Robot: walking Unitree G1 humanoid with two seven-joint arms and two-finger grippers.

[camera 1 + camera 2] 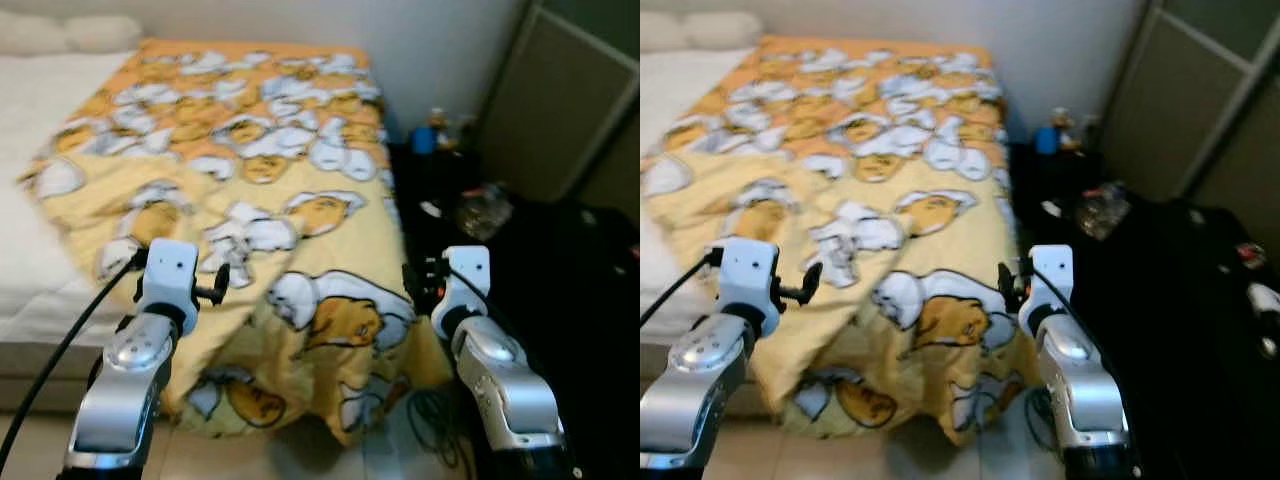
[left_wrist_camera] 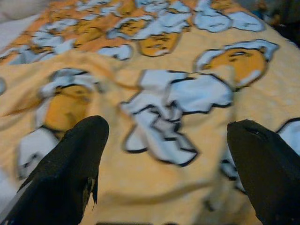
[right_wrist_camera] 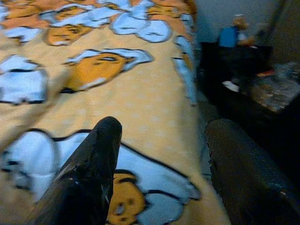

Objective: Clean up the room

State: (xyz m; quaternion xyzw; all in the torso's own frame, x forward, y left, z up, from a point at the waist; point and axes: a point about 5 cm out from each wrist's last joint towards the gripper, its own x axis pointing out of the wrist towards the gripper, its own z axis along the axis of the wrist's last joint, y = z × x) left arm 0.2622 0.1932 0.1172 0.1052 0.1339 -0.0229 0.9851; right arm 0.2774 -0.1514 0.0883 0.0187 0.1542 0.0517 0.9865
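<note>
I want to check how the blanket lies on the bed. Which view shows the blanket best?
The left eye view: the whole blanket shows, spread over the bed with its near end hanging to the floor. The right eye view shows much the same. Both wrist views give blurred close patches between open fingers.

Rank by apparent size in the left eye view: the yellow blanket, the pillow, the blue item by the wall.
1. Yellow blanket, by far the largest.
2. Pillow, partly cut off by the frame edge.
3. Blue item, smallest; it sits far from the camera and is blurred.
</note>
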